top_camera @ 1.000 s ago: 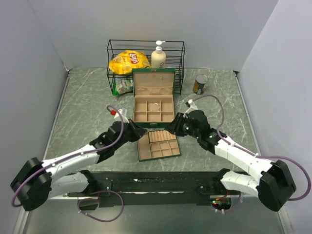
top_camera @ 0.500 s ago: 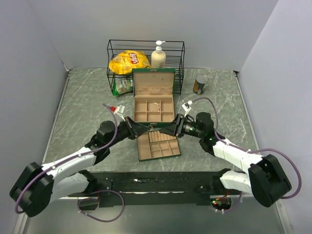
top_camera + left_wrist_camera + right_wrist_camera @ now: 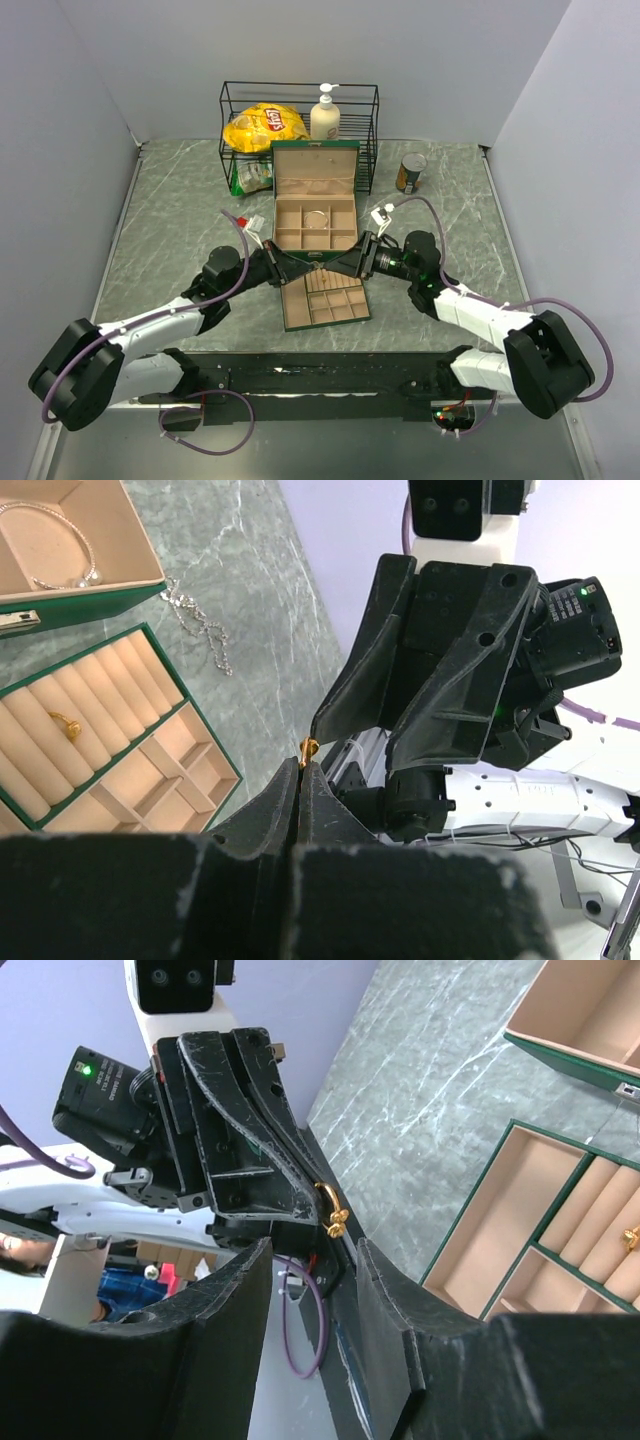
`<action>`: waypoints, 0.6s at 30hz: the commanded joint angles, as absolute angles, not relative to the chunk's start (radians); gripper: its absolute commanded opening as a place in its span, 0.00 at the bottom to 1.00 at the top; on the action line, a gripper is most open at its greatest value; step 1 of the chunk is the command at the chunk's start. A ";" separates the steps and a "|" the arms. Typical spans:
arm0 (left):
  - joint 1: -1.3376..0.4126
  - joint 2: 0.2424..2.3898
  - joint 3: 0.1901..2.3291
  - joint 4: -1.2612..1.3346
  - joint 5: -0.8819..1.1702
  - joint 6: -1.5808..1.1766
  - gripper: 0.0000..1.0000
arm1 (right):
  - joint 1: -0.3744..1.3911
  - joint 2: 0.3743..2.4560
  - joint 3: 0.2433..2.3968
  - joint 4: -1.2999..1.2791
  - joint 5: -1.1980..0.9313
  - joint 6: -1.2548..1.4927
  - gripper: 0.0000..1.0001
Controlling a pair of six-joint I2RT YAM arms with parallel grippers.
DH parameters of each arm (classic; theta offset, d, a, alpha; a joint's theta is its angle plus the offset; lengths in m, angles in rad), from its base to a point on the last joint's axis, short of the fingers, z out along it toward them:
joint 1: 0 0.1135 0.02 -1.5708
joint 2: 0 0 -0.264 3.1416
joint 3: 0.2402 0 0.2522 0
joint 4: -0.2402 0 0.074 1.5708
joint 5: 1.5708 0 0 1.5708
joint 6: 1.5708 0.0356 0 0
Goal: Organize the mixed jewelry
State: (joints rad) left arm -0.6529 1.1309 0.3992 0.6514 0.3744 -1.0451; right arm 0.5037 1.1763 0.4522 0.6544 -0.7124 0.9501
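Observation:
My left gripper (image 3: 292, 268) is shut on a small gold ring (image 3: 308, 748), which sticks out of its fingertips above the far edge of the tan-lined tray (image 3: 325, 297). In the right wrist view that ring (image 3: 330, 1210) sits just beyond my right gripper (image 3: 310, 1255). The right gripper (image 3: 345, 265) is open and points straight at the left one, tips almost touching. Nothing lies between its fingers. A second gold ring (image 3: 66, 725) rests in the tray's ring rolls. A silvery bangle (image 3: 50, 540) lies in the open green box (image 3: 315, 190). A thin silver chain (image 3: 200, 620) lies on the table beside the box.
A black wire rack (image 3: 298, 100) at the back holds a yellow chip bag (image 3: 264, 126), a soap dispenser (image 3: 325, 115) and a green packet (image 3: 252, 177). A can (image 3: 410, 172) stands to the right of the rack. Grey walls close in both sides.
Both grippers have closed in on each other over the tray's far edge. The right gripper's jaws have opened wider. The left gripper stays shut on the ring.

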 commanded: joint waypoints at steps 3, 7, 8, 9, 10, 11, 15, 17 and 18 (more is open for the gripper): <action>-0.649 1.144 0.440 0.727 0.400 -1.060 0.01 | 0.512 1.209 0.474 0.741 -0.727 0.960 0.47; -0.649 1.147 0.439 0.729 0.399 -1.062 0.01 | 0.520 1.230 0.485 0.759 -0.730 0.966 0.46; -0.649 1.149 0.437 0.730 0.397 -1.062 0.01 | 0.520 1.236 0.489 0.761 -0.730 0.968 0.45; -0.647 1.150 0.437 0.732 0.399 -1.063 0.01 | 0.523 1.244 0.492 0.759 -0.733 0.966 0.44; -0.649 1.150 0.437 0.735 0.399 -1.065 0.01 | 0.525 1.249 0.495 0.762 -0.733 0.966 0.44; -0.649 1.152 0.437 0.736 0.397 -1.065 0.01 | 0.528 1.252 0.497 0.767 -0.733 0.968 0.44; -0.649 1.157 0.440 0.732 0.399 -1.063 0.01 | 0.535 1.269 0.500 0.776 -0.735 0.966 0.42; -0.649 1.158 0.442 0.730 0.399 -1.063 0.01 | 0.535 1.273 0.508 0.775 -0.739 0.963 0.41; -0.649 1.157 0.442 0.729 0.400 -1.065 0.01 | 0.537 1.273 0.511 0.776 -0.741 0.963 0.41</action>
State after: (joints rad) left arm -0.6514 1.1507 0.4046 0.6735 0.3809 -1.0599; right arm 0.5289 1.2625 0.4599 0.7048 -0.7250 0.9718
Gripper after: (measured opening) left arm 0.040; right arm 0.416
